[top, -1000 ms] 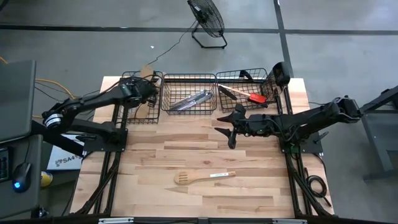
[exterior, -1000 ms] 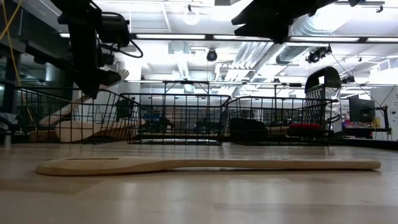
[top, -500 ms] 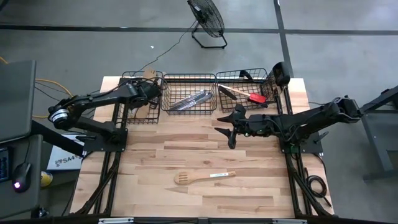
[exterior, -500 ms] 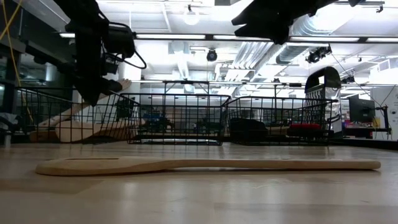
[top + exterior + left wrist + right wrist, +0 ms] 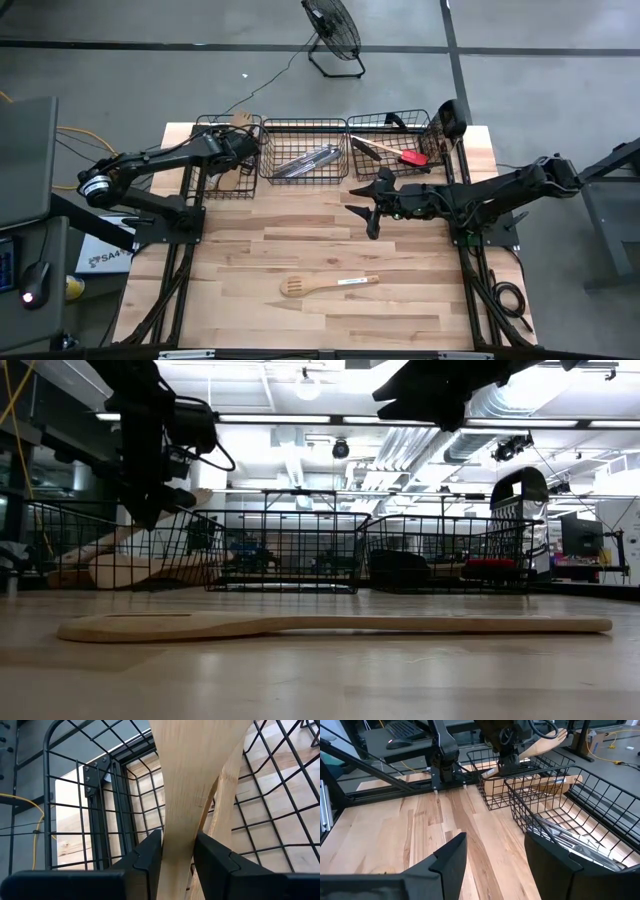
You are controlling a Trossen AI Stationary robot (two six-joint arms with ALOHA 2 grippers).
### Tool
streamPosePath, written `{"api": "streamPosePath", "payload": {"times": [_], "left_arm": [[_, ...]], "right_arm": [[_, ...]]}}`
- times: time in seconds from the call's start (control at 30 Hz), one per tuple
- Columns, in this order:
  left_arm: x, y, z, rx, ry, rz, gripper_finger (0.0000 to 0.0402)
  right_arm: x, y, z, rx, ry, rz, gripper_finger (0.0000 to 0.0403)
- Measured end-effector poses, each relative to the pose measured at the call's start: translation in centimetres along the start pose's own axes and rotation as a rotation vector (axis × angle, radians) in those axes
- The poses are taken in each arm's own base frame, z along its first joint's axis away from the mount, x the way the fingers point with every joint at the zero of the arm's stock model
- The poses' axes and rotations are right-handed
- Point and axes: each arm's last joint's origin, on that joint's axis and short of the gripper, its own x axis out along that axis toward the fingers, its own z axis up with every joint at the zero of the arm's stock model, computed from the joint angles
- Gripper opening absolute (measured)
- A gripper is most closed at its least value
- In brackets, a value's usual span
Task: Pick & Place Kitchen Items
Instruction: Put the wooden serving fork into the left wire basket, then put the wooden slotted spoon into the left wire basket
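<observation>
My left gripper [image 5: 238, 150] is over the left wire basket [image 5: 205, 185], opening around a pale wooden utensil [image 5: 195, 765]. The utensil's broad end [image 5: 547, 741] sticks up past the basket's far rim. More wooden utensils [image 5: 130, 570] lie in that basket. My right gripper [image 5: 365, 205] hangs open and empty above the table's middle; its fingers also show in the right wrist view [image 5: 495, 845]. A slotted wooden spatula [image 5: 328, 284] lies flat on the table near the front. Silver cutlery [image 5: 305, 160] lies in the middle basket, and a red-headed spatula [image 5: 413, 157] in the right basket. My left gripper has the wooden utensil's narrow neck [image 5: 177, 827] between its two fingers [image 5: 150, 852], which lie across it. The fingers come from above, slanting down into the basket. The utensil sits tilted, its broad end up; its lower end is hidden among the other wood in the basket.
Three black wire baskets stand in a row along the table's far edge; the middle one [image 5: 303, 125] and the right one [image 5: 392, 118] hold utensils. A black object [image 5: 450, 118] stands at the far right corner. Bare wood [image 5: 270, 235] lies between the baskets and the spatula.
My left gripper has gone a little down over the left basket, now opening around the wooden utensil, which has sunk with it and stays tilted. For the last half second it has kept still.
</observation>
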Motion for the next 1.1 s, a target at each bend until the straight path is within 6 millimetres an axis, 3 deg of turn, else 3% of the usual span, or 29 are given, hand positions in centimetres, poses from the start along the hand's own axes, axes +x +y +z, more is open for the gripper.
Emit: {"api": "streamPosePath", "payload": {"times": [0.77, 1.1], "left_arm": [[-0.01, 0.01, -0.10, 0.012, 0.015, -0.008, 0.0099], [-0.01, 0.13, -0.26, 0.050, 0.028, 0.001, 0.0186]], "right_arm": [[0.00, 0.01, 0.00, 0.002, 0.001, 0.003, 0.0191], [0.00, 0.01, -0.01, 0.002, 0.001, 0.003, 0.0191]]}}
